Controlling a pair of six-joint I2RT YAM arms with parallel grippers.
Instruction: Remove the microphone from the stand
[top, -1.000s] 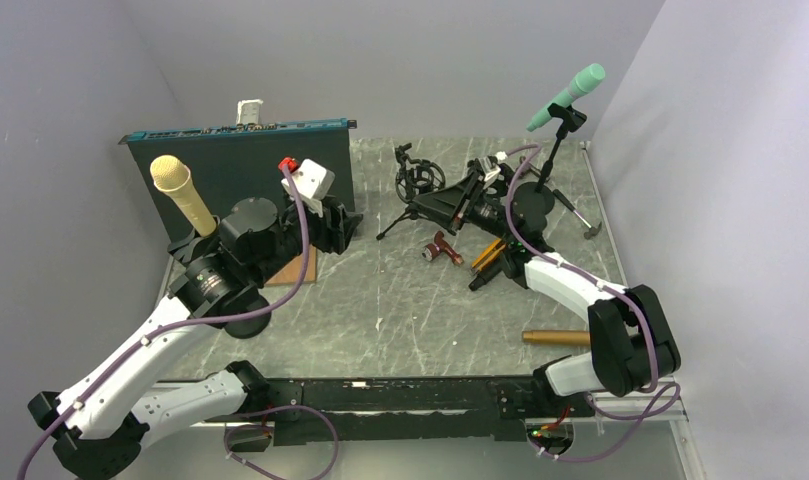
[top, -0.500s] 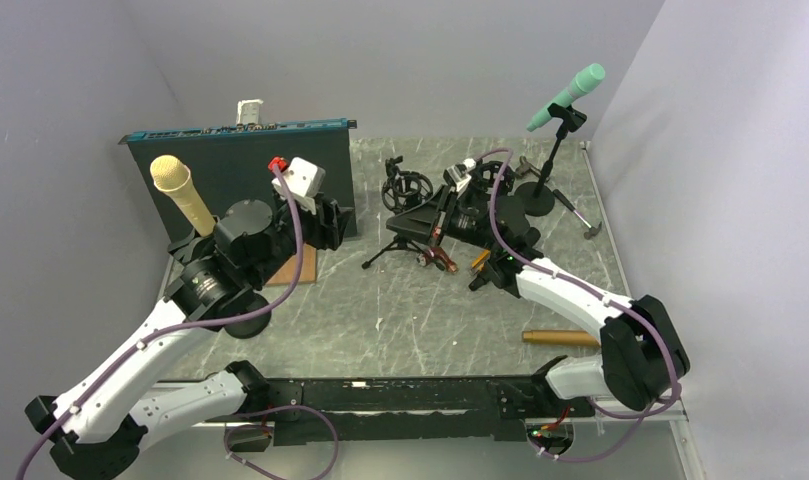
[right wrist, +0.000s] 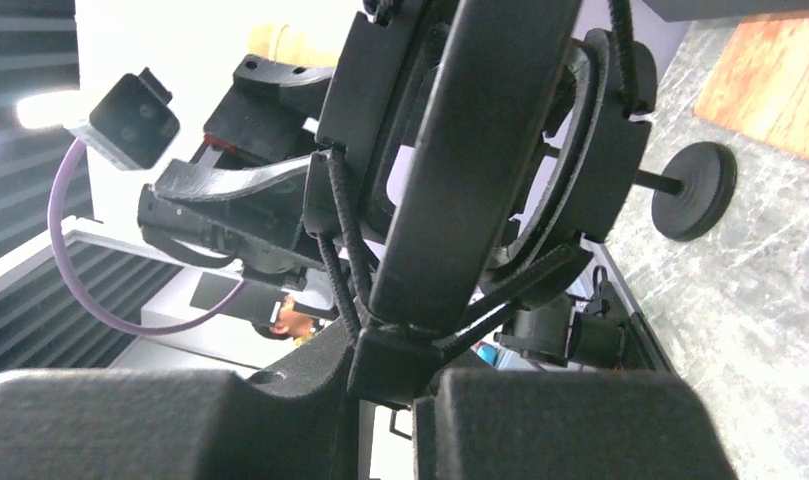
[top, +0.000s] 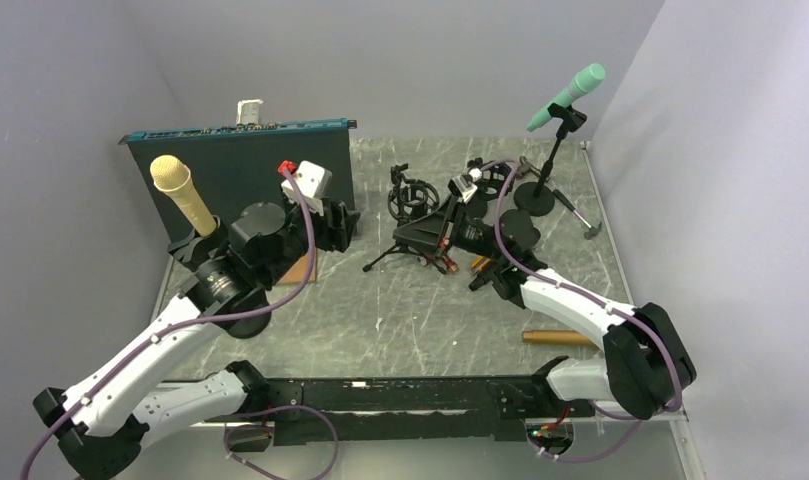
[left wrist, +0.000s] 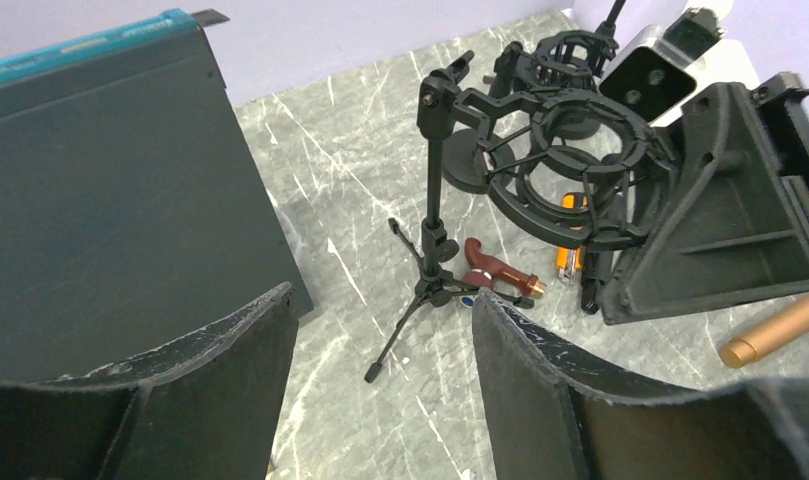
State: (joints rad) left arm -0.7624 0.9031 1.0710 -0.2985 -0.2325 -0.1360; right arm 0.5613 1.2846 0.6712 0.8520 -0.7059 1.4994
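Tripod stand (left wrist: pixel 436 215) leftward (red tool (left wrist: pixel 495 272) alongside)

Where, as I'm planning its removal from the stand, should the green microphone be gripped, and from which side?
Grip the green microphone on its bare handle above the clip, probably from the left: it slants up toward the close right wall.

A mint-green handheld microphone (top: pixel 570 95) is sitting tilted, head up and to the right, in the clip of a slim black round-based stand (top: pixel 536 197), which is standing upright at the far right corner of the worktop (top: pixel 380 310). A cream-yellow microphone (top: pixel 180 192) is leaning at the left edge. A black tripod stand with a ring-shaped shock mount (left wrist: pixel 435 240) is standing mid-worktop, its mount sitting pinched in the right end effector (right wrist: pixel 390 388).
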